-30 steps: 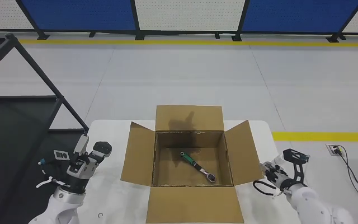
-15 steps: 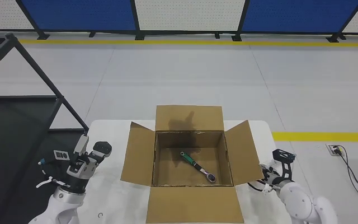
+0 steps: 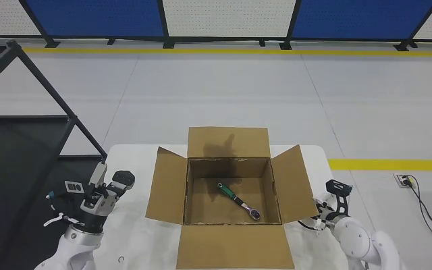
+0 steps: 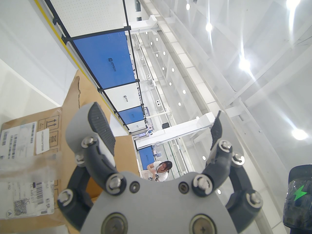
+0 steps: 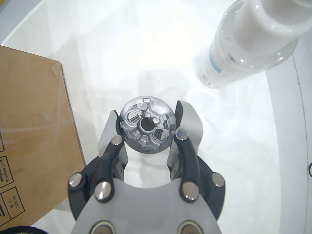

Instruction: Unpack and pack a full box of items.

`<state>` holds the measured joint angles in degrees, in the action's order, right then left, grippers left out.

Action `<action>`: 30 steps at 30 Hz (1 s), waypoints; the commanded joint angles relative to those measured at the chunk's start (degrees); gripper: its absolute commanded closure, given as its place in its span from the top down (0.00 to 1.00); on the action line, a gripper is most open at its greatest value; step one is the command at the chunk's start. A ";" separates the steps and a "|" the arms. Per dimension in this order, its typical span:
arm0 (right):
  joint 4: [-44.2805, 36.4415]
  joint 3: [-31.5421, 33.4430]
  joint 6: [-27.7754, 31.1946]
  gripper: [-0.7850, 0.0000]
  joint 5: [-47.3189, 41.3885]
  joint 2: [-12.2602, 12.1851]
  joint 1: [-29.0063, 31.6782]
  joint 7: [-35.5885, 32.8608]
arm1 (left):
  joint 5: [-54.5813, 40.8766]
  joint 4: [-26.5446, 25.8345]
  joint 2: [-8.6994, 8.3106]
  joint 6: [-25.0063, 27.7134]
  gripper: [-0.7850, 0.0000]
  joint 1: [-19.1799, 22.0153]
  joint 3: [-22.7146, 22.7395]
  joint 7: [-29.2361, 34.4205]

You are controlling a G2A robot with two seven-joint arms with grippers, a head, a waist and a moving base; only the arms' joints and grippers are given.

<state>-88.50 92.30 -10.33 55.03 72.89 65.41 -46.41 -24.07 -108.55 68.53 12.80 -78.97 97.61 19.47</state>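
An open cardboard box [image 3: 229, 142] stands mid-table with its flaps spread. Inside lies a green-handled ratchet wrench [image 3: 238, 201]. My right gripper [image 3: 321, 219] is low over the white table just right of the box's right flap. In the right wrist view this gripper [image 5: 148, 115] is shut on a round grey metal part [image 5: 146, 127], and the box flap [image 5: 31, 103] is close beside it. My left gripper [image 3: 112, 183] rests at the table's left side. Seen from the left wrist, that gripper [image 4: 158, 120] points upward, open and holding nothing, next to the box's side [image 4: 73, 103].
A clear plastic bottle [image 5: 243, 40] with a white cap stands on the table close to the right gripper. A small ring [image 3: 121, 259] lies near the front left of the table. A black metal frame [image 3: 40, 101] stands to the left of the table.
The right arm has drawn in from the table's right edge toward the box's right flap, carrying the metal part lower. The left arm has not moved.
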 commanded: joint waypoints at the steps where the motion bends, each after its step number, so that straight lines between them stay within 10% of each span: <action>1: -0.22 -0.07 -0.05 0.41 0.05 -0.06 0.16 -0.01 | 0.00 0.00 0.00 0.00 1.00 0.00 0.00 0.00; 9: -3.82 0.51 -0.28 0.50 -0.67 -0.33 2.26 1.23 | 0.00 0.00 0.00 0.00 1.00 0.00 0.00 0.00; 15: -9.36 1.65 0.02 0.75 -0.89 -0.65 5.75 1.35 | 0.00 0.00 0.00 0.00 1.00 0.00 0.00 0.00; 26: -10.87 2.14 -0.59 0.75 -0.94 -1.03 6.67 1.73 | 0.00 0.00 0.00 0.00 1.00 0.00 0.00 0.00; 30: -14.66 4.93 -2.08 0.97 -1.89 -1.21 9.05 3.60 | 0.00 0.00 0.00 0.00 1.00 0.00 0.00 0.00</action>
<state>-102.10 96.31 -12.14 53.52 71.73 73.74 -43.30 -24.07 -108.55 68.53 12.80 -78.97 97.61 19.47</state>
